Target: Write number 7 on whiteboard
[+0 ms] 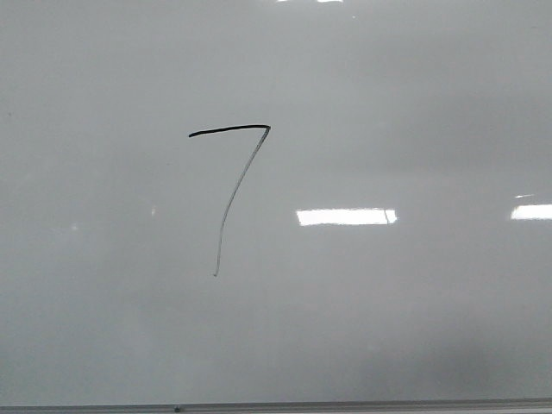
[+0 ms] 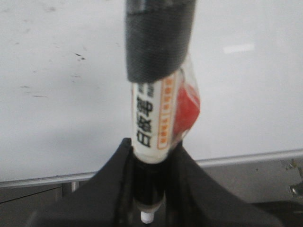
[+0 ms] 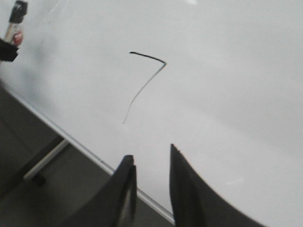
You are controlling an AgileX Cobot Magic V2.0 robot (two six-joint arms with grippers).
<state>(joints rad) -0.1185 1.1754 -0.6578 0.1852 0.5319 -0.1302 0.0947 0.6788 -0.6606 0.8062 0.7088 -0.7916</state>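
Observation:
The number 7 (image 1: 228, 130) is drawn in thin black line on the whiteboard (image 1: 388, 328), with a dark top bar and a fainter curved stem. It also shows in the right wrist view (image 3: 147, 57). No gripper shows in the front view. My left gripper (image 2: 152, 146) is shut on a white marker (image 2: 151, 118) with black tape round one part of its barrel, held off the whiteboard (image 2: 57, 118). In the right wrist view that marker (image 3: 16, 23) is far from the 7. My right gripper (image 3: 150, 152) is open and empty, over the board's edge.
A thin grey metal strip (image 1: 345, 405) runs along the board's near edge, seen also in the right wrist view (image 3: 85, 151). A grey stand bar (image 3: 45, 161) and dark floor lie beyond it. Bright light reflections (image 1: 345, 216) sit to the right of the 7.

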